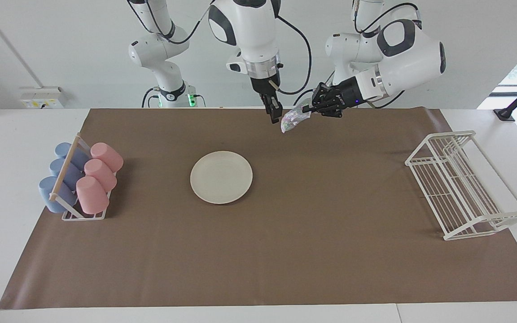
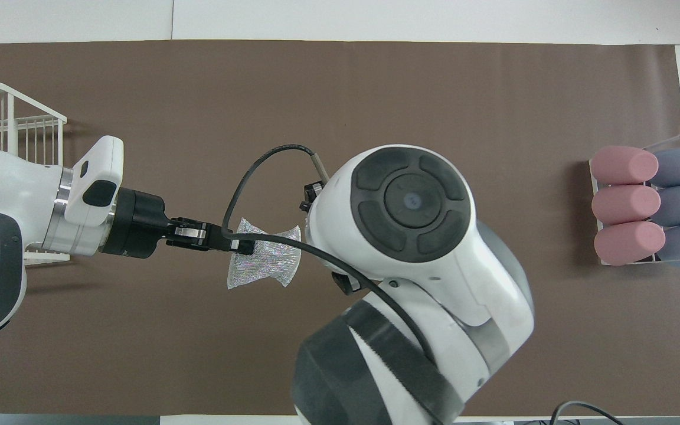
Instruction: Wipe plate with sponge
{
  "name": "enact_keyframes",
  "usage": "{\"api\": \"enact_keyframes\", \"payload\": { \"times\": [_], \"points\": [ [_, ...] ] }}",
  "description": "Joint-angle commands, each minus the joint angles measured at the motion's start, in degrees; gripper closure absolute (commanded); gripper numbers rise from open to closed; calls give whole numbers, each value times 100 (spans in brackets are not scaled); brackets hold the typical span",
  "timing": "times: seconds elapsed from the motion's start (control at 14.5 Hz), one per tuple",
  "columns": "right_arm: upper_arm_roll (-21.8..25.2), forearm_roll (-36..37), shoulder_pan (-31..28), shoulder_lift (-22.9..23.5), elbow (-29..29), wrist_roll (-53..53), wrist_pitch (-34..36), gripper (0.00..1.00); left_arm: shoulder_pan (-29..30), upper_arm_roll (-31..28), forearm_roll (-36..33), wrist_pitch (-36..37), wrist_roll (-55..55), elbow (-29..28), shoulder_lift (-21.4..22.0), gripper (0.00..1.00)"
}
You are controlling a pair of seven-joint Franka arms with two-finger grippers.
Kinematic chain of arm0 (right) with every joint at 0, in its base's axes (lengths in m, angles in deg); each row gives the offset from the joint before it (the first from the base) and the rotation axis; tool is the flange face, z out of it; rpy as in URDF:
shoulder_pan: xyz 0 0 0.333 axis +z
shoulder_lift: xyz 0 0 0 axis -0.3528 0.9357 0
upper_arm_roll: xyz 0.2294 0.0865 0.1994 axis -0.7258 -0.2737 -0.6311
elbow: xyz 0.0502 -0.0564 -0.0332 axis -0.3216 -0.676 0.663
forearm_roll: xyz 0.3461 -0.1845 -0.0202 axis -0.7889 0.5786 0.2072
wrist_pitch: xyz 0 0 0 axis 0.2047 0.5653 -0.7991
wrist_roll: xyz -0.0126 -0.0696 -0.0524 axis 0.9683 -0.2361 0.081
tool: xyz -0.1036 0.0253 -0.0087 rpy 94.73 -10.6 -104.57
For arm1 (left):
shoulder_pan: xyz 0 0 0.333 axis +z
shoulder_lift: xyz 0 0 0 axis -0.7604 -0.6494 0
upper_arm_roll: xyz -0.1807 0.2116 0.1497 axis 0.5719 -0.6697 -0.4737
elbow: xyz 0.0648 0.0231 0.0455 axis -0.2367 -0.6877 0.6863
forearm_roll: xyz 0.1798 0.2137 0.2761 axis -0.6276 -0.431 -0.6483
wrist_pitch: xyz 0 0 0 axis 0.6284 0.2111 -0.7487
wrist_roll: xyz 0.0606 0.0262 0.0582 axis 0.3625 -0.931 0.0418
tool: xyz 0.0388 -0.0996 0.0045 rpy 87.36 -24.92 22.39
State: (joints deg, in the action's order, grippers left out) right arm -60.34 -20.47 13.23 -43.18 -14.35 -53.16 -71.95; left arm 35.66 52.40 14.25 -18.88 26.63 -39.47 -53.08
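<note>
The cream-white plate lies flat on the brown mat, mid-table; in the overhead view the right arm hides it. My left gripper reaches in sideways and is shut on one edge of the silvery mesh sponge, holding it in the air over the middle of the mat. The sponge hangs down from it. The overhead view also shows the sponge in the left gripper. My right gripper points down right beside the sponge, above the mat and on the left arm's side of the plate. I cannot tell whether it touches the sponge.
A rack of pink and blue cups lying on their sides stands at the right arm's end of the mat, also in the overhead view. A white wire dish rack stands at the left arm's end, partly seen overhead.
</note>
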Motion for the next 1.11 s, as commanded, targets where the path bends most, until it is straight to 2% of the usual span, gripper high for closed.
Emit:
{"api": "enact_keyframes", "payload": {
  "times": [0.0,0.21,0.28,0.41,0.55,0.83,1.04],
  "points": [
    [-33,37,-679,-477,-263,1817,596,27,-5,-33,-763,51,-596,239,-126,100],
    [-33,107,-1348,-628,-290,3383,1099,18,-5,-33,-1852,60,-1141,423,-214,100],
    [-33,203,-1480,-645,-290,3823,1108,17,-13,-33,-2239,103,-1369,537,-275,100],
    [-33,423,-1762,-672,-290,4650,1099,8,-66,-24,-3170,252,-1940,818,-389,100],
    [-24,555,-2209,-698,-290,5667,1204,6,-118,11,-3918,419,-2380,986,-416,100],
    [-24,556,-3404,-725,-360,7891,1240,6,-329,12,-5561,937,-2795,1381,-784,100],
    [-33,538,-3591,-733,-413,8774,1328,6,-628,12,-6959,1640,-2830,1969,-1337,100]
  ]
}}
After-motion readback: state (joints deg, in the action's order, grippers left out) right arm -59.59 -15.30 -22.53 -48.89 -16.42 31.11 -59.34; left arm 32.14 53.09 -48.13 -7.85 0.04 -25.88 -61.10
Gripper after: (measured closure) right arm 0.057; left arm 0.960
